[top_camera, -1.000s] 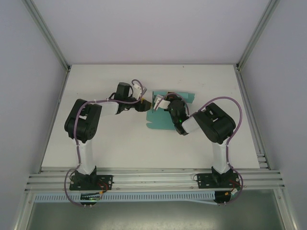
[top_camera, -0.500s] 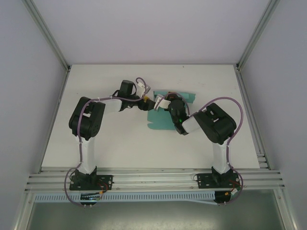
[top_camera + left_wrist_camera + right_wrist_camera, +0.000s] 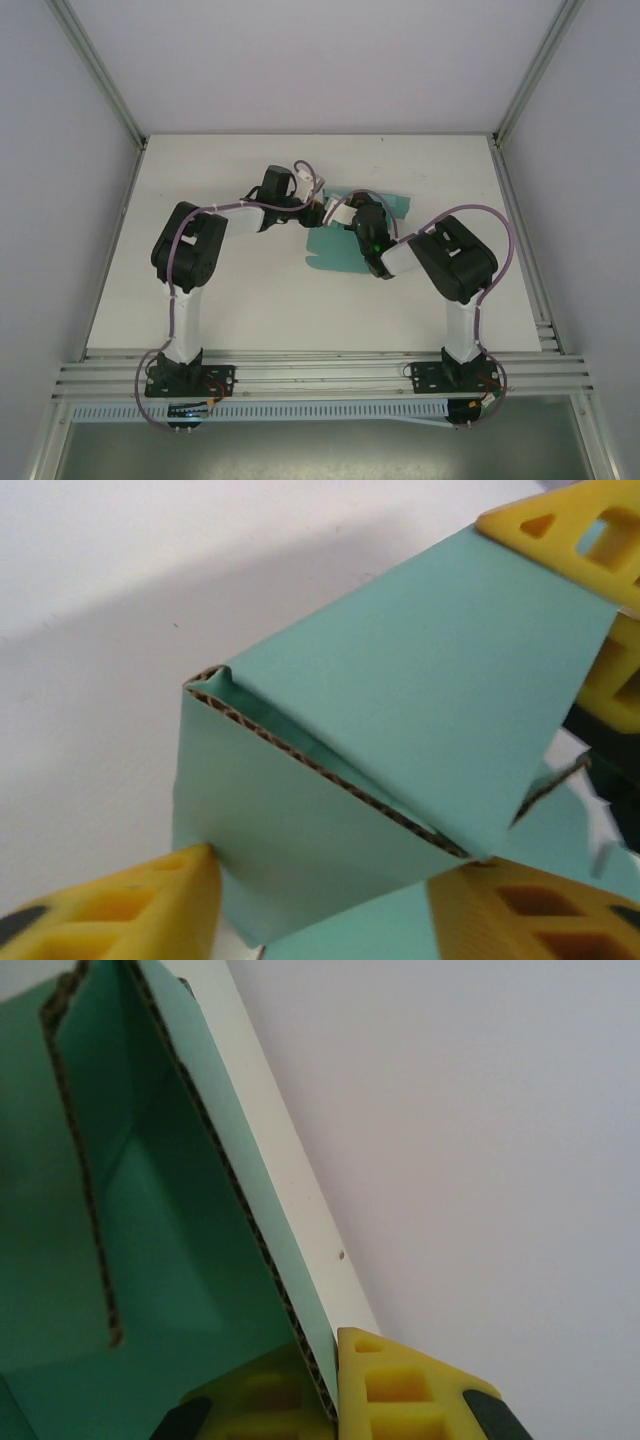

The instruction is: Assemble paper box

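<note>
Two things could spoil this fold, to my eye. First, the paper box (image 3: pixel 335 252), lying half raised near the middle of the table (image 3: pixel 240 300), is corrugated card with its flaps only partly stood up. If the left gripper (image 3: pixel 320 885) squeezes across the raised corner rather than along a crease, I'd expect a panel to buckle or a flap to drop flat. Second, both arms meet at the same far left part of the sheet, so a pull from one against the other could tear the card or drag it out of a grip.

The right gripper (image 3: pixel 335 1385) has its jaws together on the edge of an upright wall, with the card pinched between the yellow fingers (image 3: pixel 410 1385). The left jaws stand roughly half apart, straddling the folded corner. One yellow finger (image 3: pixel 150 905) touches the lower edge of a panel and the other sits under the card. Whether they are actually pinching it, I cannot tell.
</note>
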Robot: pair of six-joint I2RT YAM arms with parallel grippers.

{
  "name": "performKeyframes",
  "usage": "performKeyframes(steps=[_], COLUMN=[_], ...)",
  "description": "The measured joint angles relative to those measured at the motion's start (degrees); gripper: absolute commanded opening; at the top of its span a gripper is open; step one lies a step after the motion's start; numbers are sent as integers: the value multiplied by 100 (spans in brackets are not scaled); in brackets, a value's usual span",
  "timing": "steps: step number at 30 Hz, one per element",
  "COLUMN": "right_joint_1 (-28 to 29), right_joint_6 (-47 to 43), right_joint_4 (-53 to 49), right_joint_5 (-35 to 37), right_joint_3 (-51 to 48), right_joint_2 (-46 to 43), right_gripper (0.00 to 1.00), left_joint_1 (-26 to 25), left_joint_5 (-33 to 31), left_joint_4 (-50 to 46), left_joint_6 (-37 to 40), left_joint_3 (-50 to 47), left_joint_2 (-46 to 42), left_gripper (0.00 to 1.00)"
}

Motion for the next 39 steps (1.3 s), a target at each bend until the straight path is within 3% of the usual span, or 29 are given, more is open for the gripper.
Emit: performKeyframes(steps=[6,10,15,16,26,32,35,37,39], right_joint_1=[-44,-61,-94,-98,-136,-136,-136,-136,-138], right_joint_6=[136,223,374,417,721,774,850,887,901], right_joint_4=[-254,-514,-804,-866,-1388,-1685,-1840,-2017,-2190], right_joint_5=[57,52,55,55,13,-164,-256,-315,-350], right_joint_3=[-7,0,33,35,149,304,332,389,472], right_joint_2=[-125,-236,-352,-374,-540,-564,-625,-664,-680], right_gripper=[0,0,0,0,0,9,8,0,0], left_joint_1=[-214,-269,-365,-391,-544,-549,-549,-549,-542], left_joint_5=[-656,-785,-1049,-1115,-1703,-1912,-1980,-1963,-1904], left_joint_4=[256,291,310,317,588,898,918,953,1038], left_joint_6=[-162,-219,-297,-323,-468,-466,-446,-389,-317], left_joint_3=[-44,-44,-44,-42,-310,-678,-750,-820,-942], left_joint_2=[-2,-2,-2,-4,-160,-339,-387,-433,-494], left_gripper=[38,26,1,0,0,0,0,0,0])
